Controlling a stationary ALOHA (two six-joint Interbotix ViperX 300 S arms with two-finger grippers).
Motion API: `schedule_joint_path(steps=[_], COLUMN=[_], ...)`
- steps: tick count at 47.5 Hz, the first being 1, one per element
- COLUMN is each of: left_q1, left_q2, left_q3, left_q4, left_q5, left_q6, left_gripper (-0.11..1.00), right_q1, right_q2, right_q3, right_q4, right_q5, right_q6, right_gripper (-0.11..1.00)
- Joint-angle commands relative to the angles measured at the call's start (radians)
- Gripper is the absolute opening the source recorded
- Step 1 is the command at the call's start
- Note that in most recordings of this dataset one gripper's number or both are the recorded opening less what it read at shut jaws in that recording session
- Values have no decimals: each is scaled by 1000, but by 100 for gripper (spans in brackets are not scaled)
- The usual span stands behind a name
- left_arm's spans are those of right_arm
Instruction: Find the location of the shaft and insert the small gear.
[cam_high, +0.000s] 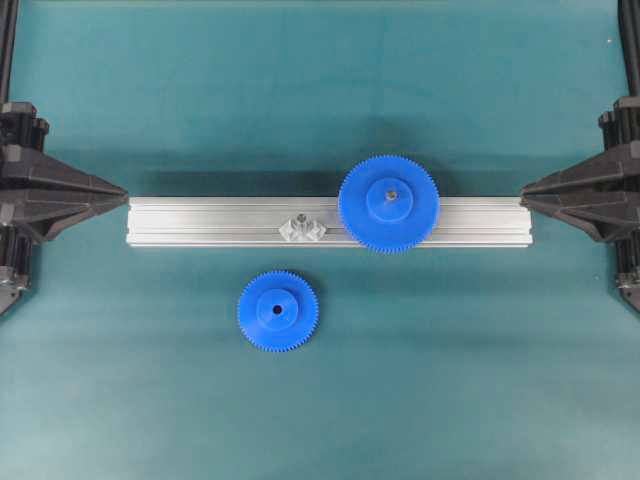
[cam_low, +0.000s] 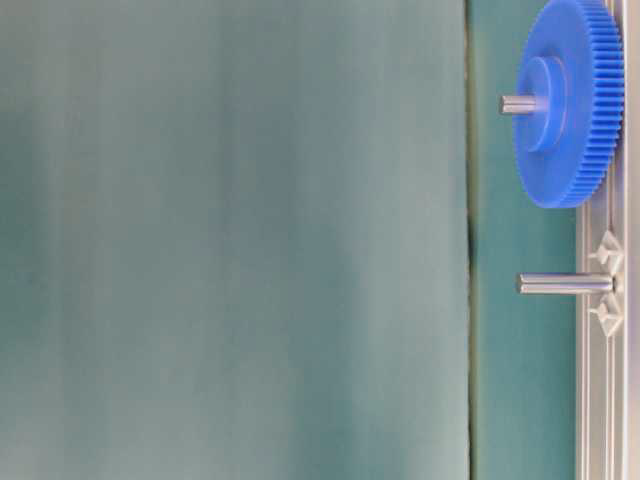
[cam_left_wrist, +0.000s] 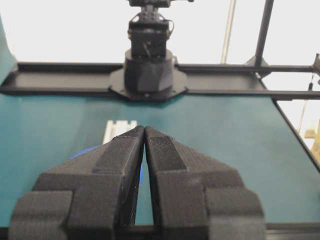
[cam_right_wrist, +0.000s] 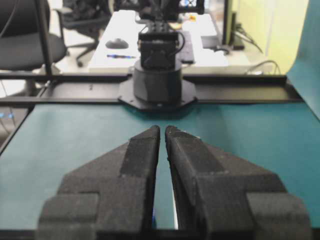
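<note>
The small gear (cam_high: 278, 311) is bright blue and lies flat on the teal mat, just in front of the rail. The shaft (cam_high: 301, 228) stands as a tiny silvery peg on a star-like base on the aluminium rail (cam_high: 200, 220); seen from table level, the shaft (cam_low: 565, 284) sticks out bare. My left gripper (cam_high: 122, 192) sits at the rail's left end, shut and empty; in its wrist view the left gripper (cam_left_wrist: 144, 131) has its tips together. My right gripper (cam_high: 526, 190) sits at the rail's right end, and the right gripper (cam_right_wrist: 162, 131) is shut on nothing.
A larger blue gear (cam_high: 388, 203) sits on a second pin on the rail, right of the shaft, and shows side-on as the large gear (cam_low: 568, 100). Black arm frames stand at the left and right edges. The opposite arm's base (cam_left_wrist: 148, 75) faces the left wrist camera.
</note>
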Motion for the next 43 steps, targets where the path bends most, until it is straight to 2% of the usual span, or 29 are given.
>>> schedule_joint_path(steps=[1, 5, 7, 10, 15, 31, 43], left_q1=[-11, -21, -23, -26, -32, -51, -97], left_q2=[12, 17, 18, 21, 34, 156, 270], left_q3=[20, 20, 17, 11, 2, -75, -161], left_q4=[8, 8, 8, 8, 8, 8, 8], left_q5=[25, 66, 75, 87, 97, 184, 319], left_q6=[-12, -23, -28, -34, -34, -34, -44], left_gripper=[11, 2, -2, -2, -2, -2, -2], right_q1=[-6, -12, -11, -12, -14, -46, -91], right_q2=[12, 6, 5, 5, 3, 9, 11], right_q3=[6, 23, 31, 32, 35, 31, 29], right_q4=[8, 32, 38, 37, 37, 37, 37], right_q5=[0, 15, 29, 49, 89, 199, 241], right_q6=[0, 14, 28, 51, 83, 100, 100], right_gripper=[16, 21, 15, 7, 1, 0, 0])
